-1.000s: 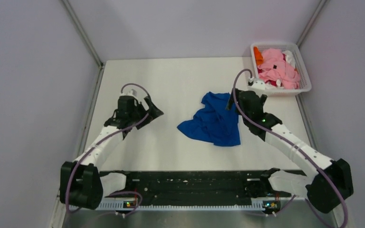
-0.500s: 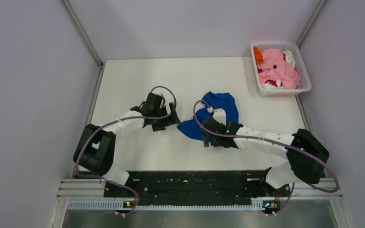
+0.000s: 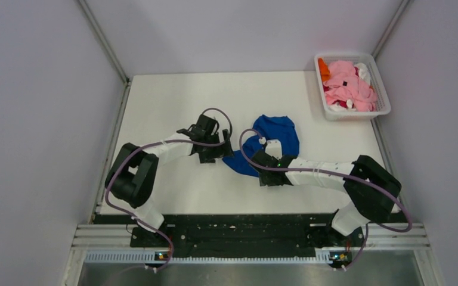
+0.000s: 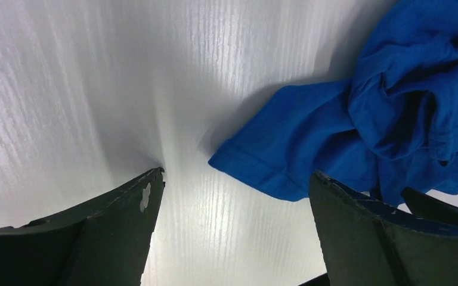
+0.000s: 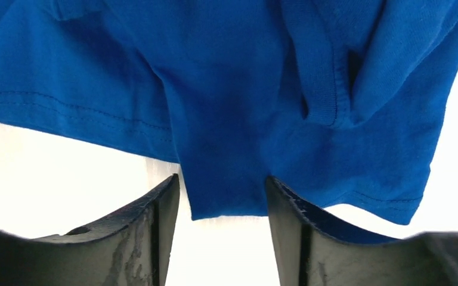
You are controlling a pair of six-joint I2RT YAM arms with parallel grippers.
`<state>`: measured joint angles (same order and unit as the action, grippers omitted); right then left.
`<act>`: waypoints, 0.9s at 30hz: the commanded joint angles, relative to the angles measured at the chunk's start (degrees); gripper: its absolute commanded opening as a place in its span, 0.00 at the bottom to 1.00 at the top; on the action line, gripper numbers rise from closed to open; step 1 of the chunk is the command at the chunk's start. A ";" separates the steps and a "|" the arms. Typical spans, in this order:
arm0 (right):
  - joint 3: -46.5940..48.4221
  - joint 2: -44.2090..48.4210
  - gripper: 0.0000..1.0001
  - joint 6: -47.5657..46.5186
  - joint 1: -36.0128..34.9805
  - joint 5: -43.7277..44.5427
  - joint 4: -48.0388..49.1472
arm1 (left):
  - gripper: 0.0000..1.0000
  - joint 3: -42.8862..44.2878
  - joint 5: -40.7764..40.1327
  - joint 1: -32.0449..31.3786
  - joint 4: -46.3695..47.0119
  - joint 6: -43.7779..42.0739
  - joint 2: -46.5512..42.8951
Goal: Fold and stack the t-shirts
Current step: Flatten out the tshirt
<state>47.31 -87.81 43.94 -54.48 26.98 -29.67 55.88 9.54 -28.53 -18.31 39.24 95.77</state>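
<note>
Both spread: left gripper beside blue t-shirt (crumpled), right gripper straddling its hem.

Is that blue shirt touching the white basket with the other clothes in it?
Apart. The top view shows a strip of bare table between the blue shirt and the basket.

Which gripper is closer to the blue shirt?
Right. The right gripper is at the shirt's near edge, with a flap of cloth between its open fingers. The left gripper, also open, sits just off the shirt's left corner.
</note>
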 commanded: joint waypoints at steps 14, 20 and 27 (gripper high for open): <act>-0.44 8.12 0.00 0.79 0.66 7.28 0.57 | 0.92 7.44 -3.05 -3.27 -3.10 -1.27 6.20; -1.79 18.56 0.00 0.56 2.92 5.66 4.33 | 0.88 8.81 -4.84 -4.49 -4.55 -1.65 7.94; -6.07 26.79 0.00 -1.77 5.96 -3.48 11.24 | 0.85 11.17 -6.47 -5.55 -5.73 -1.48 10.73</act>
<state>42.98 -63.96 43.44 -49.36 28.05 -23.55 65.34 5.50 -33.10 -21.91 38.39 103.53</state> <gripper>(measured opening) 0.020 0.849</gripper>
